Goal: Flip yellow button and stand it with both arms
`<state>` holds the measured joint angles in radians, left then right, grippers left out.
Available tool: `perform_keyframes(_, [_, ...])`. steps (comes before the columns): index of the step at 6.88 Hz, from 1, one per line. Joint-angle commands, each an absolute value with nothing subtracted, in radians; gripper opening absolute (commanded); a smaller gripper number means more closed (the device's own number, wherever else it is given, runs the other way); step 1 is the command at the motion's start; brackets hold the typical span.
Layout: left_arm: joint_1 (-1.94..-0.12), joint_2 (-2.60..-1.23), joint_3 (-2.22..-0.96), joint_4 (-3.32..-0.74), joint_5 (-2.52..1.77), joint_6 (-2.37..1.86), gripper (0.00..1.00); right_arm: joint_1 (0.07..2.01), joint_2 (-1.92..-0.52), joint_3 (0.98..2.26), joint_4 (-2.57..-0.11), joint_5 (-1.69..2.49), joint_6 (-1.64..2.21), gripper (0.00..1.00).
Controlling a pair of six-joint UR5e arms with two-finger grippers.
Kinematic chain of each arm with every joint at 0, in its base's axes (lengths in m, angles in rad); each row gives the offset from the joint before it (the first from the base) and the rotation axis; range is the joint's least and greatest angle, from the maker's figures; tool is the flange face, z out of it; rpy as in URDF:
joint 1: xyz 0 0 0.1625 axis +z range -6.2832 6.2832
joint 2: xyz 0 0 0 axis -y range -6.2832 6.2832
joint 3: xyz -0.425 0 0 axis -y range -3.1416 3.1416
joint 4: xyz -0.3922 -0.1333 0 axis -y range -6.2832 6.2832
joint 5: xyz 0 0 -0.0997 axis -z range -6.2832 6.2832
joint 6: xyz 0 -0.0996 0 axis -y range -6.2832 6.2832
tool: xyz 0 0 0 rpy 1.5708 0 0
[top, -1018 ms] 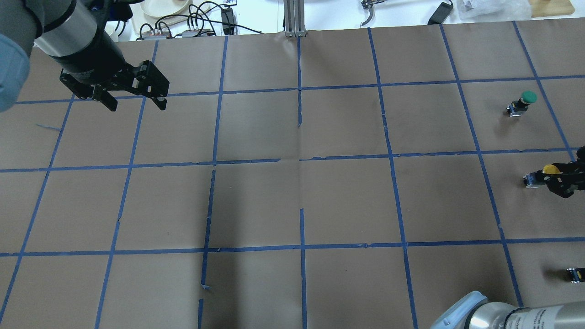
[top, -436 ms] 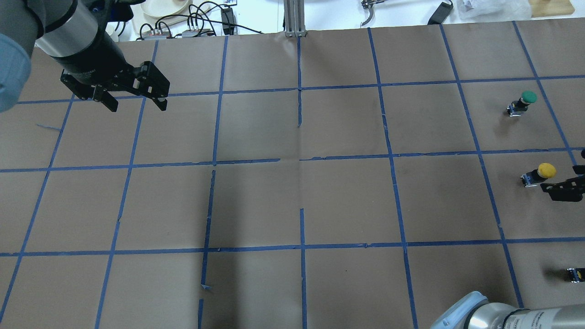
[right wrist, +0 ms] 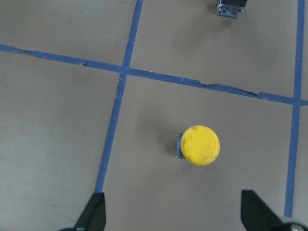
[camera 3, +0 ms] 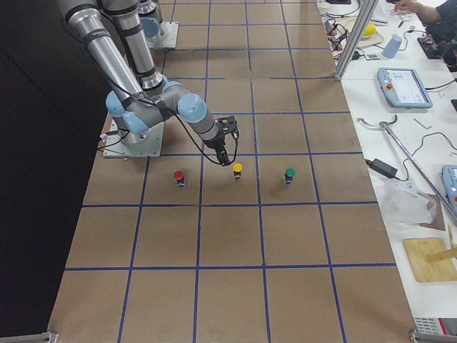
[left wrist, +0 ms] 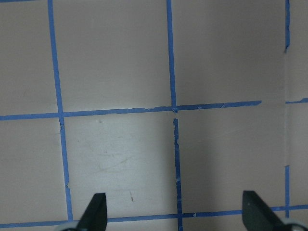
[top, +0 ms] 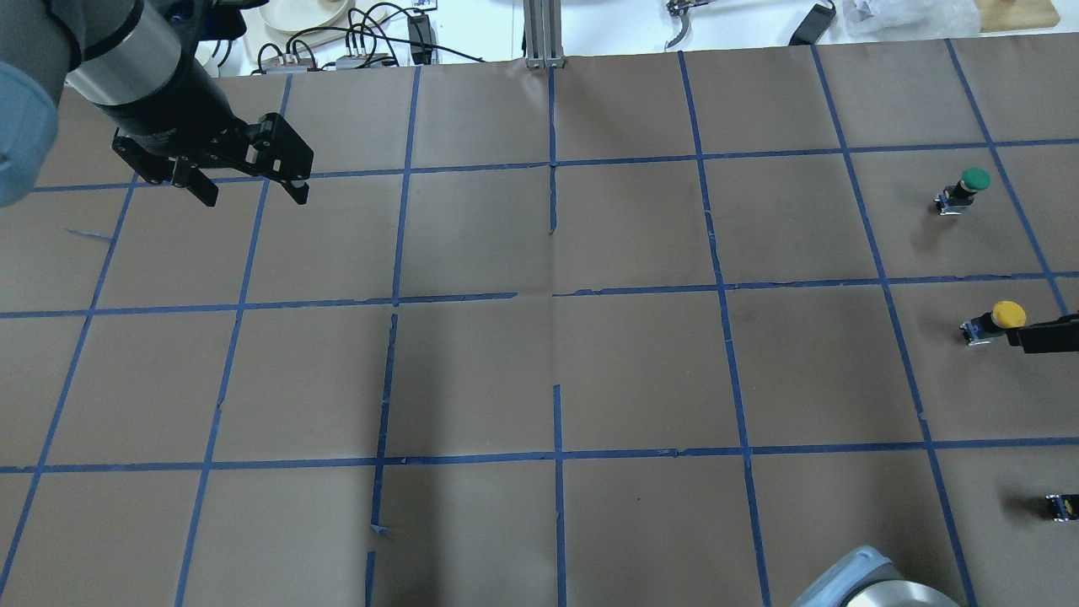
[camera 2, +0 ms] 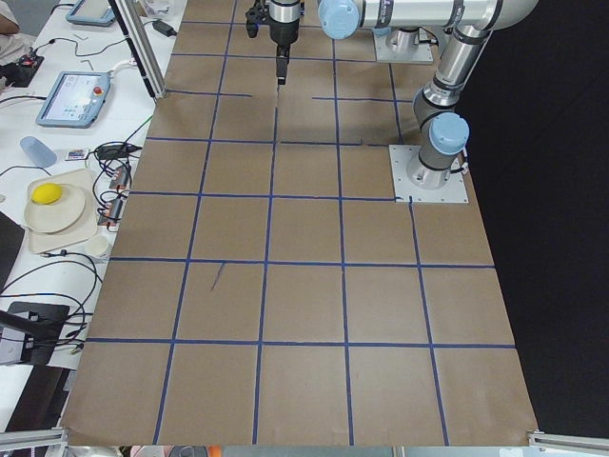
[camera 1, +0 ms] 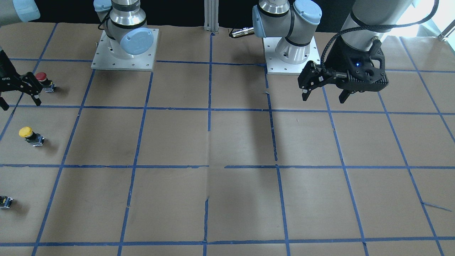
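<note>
Button with yellow cap (right wrist: pixel 200 145) stands upright; right tool (right wrist: pixel 173 207) spread above.

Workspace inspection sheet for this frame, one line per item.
Surface: brown paper with blue tape grid, tape torn in spots.
Job's things: yellow button standing cap up, not gripped.
Clutter: red button and green button flank it, both upright.
Grippers: right gripper open, hovering near the yellow button; left gripper open over bare paper.
Cables: black cable at left wrist; cable bundle beyond table edge.
Surroundings: pendant, plate on side benches.
</note>
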<state>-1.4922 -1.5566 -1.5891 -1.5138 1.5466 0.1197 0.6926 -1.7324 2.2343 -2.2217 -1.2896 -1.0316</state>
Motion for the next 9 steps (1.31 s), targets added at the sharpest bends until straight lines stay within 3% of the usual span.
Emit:
perform_keyframes(1, [-1.493, -1.557, -1.589, -1.513, 1.546, 0.12, 1.0, 0.895, -1.779, 2.025, -1.919, -1.399, -0.739, 1.0])
perform_keyframes(6, [-1.493, -1.557, -1.589, -1.514, 1.546, 0.12, 1.0, 1.37, -1.772, 1.72, -1.504, -1.474, -0.071, 1.0])
perform_keyframes(9, [-1.491, -1.557, -1.588, -1.513, 1.546, 0.12, 1.0, 1.545, -1.767, 1.715, -1.421, -1.578, 0.095, 1.0])
